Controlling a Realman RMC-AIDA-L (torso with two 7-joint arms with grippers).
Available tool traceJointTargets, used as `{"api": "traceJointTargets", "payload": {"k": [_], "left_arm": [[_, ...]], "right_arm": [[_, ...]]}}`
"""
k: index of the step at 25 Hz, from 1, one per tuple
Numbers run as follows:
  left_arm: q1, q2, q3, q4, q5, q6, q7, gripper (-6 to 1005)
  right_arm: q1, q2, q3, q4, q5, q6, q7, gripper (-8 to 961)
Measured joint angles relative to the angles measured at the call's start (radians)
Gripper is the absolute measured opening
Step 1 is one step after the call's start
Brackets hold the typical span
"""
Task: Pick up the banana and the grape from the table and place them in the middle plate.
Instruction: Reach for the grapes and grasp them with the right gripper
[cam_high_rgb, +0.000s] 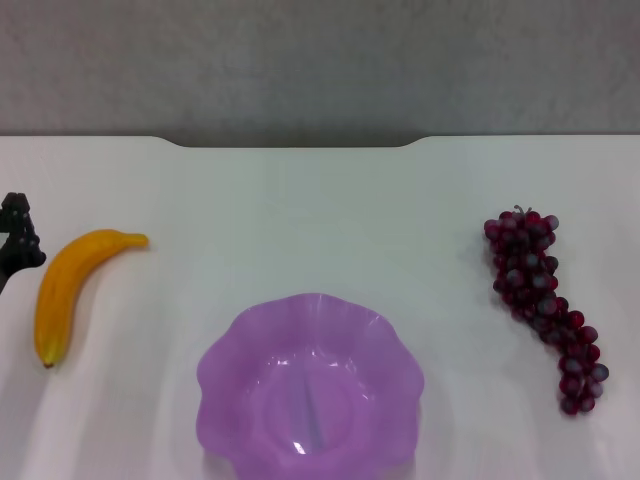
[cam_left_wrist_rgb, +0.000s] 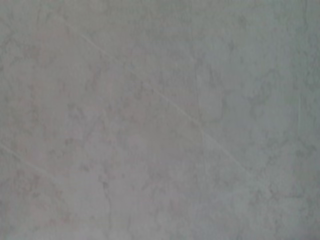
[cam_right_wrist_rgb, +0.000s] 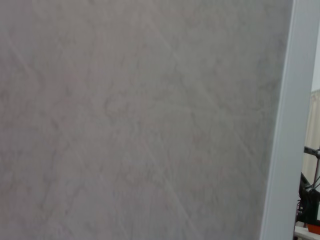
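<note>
On the white desk (cam_high_rgb: 320, 210), the banana (cam_high_rgb: 66, 289) lies far left and the grape (cam_high_rgb: 541, 300) bunch far right. The middle plate (cam_high_rgb: 225, 375) (purple, empty) sits near centre. The left end effector (cam_high_rgb: 18, 240) shows just beside the banana; its fingers' state cannot be told.

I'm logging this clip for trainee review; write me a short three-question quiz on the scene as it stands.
1. True or false: the banana already lies in the middle plate.
2. Which fruit lies on the robot's right side of the table? A) banana B) the grape C) neither
3. Fill in: the left gripper shows at the head view's left edge, next to the ____.

Key: 1. False; the plate is empty and both fruits rest on the table. 2. B. 3. banana. The right gripper is not in view.
</note>
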Motion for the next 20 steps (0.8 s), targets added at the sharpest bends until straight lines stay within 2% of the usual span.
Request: {"api": "traceJointTargets", "payload": {"k": [19, 20], "left_arm": [[-0.006, 0.001, 0.000, 0.000, 0.000, -0.009, 0.002, 47], [-0.006, 0.001, -0.001, 0.000, 0.000, -0.009, 0.002, 80]], "right_arm": [[0.008, -0.002, 0.002, 0.013, 0.002, -0.020, -0.001, 30], [0.010, -0.003, 0.002, 0.013, 0.001, -0.020, -0.001, 30]]}}
